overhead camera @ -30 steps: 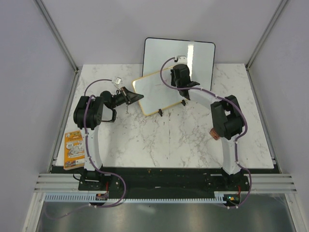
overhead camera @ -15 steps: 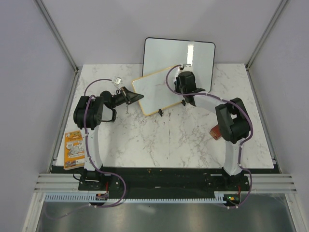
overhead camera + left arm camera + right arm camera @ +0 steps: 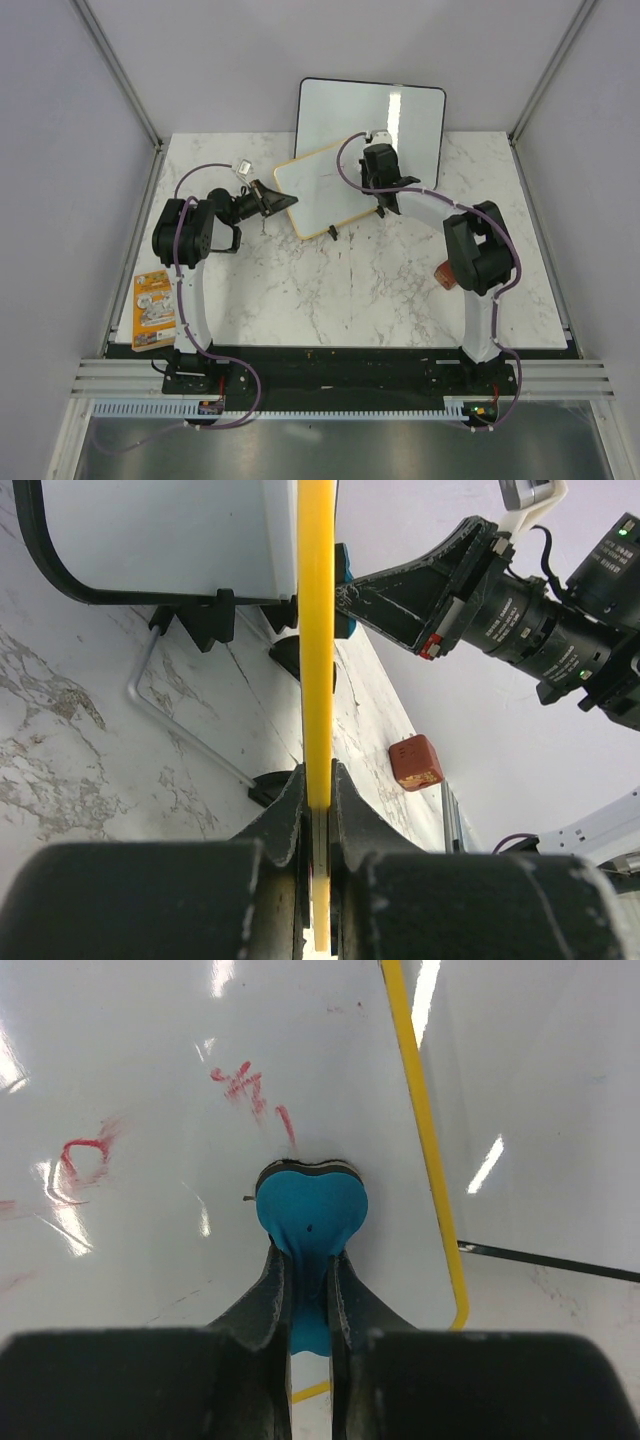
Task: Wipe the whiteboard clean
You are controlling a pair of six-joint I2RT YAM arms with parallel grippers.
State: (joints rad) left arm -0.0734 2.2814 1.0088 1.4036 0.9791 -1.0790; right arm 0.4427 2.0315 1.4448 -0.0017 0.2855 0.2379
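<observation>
The whiteboard (image 3: 322,190), small with a yellow-wood frame, stands tilted on the marble table. My left gripper (image 3: 283,201) is shut on its left edge; the left wrist view shows the yellow frame (image 3: 316,630) edge-on between the jaws. My right gripper (image 3: 380,190) is shut on a blue heart-shaped eraser (image 3: 310,1210) pressed against the board face near its right frame (image 3: 425,1130). Red marks (image 3: 250,1088) remain above the eraser, and more red marks (image 3: 85,1155) lie to the left.
A larger black-framed white board (image 3: 372,118) leans behind. A red-brown block (image 3: 415,762) lies on the table by the right arm. An orange packet (image 3: 153,308) lies at the left edge. The cell walls close in on both sides.
My right gripper with the eraser moved right along the board, then shifted slightly back left and up. The left gripper and board stayed still.
</observation>
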